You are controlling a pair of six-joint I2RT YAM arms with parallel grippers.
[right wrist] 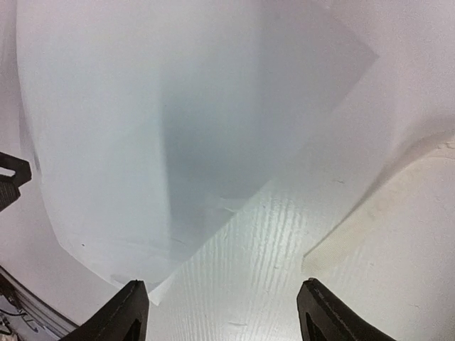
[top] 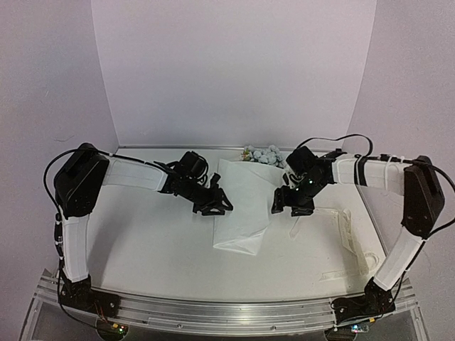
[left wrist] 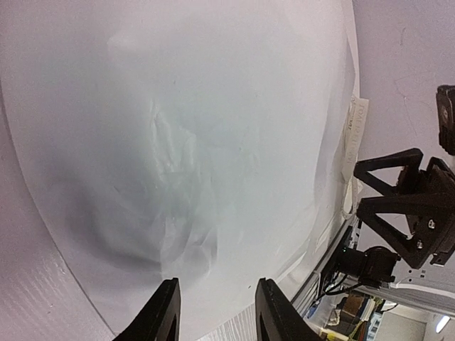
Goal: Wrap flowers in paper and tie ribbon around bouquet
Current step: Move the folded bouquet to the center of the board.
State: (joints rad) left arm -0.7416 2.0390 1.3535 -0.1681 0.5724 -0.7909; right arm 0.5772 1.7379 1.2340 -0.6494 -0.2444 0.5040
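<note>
Thin creased paper (top: pixel 238 213) is lying folded mid-frame, flowers (top: pixel 261 154) poking out its upper end. Floppy ribbon (top: pixel 347 231) is lying at right. Left gripper (top: pixel 215 204) is standing part-spread at paper's left edge; right gripper (top: pixel 290 206) is gaping wide.

Twin black-and-white arms.
Left arm (top: pixel 75 241), right arm (top: pixel 398 256): white sleeved links, black joint housings, looping black cables (top: pixel 47 179); at their bases green lights (top: pixel 308 183); fingers (left wrist: pixel 167 312) black, angular.

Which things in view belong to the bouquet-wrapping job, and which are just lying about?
Job: folded paper; flowers, blooms showing at its far end; ribbon, loose to the right.
Not the job: aluminium rail at the near edge; white backdrop.
</note>
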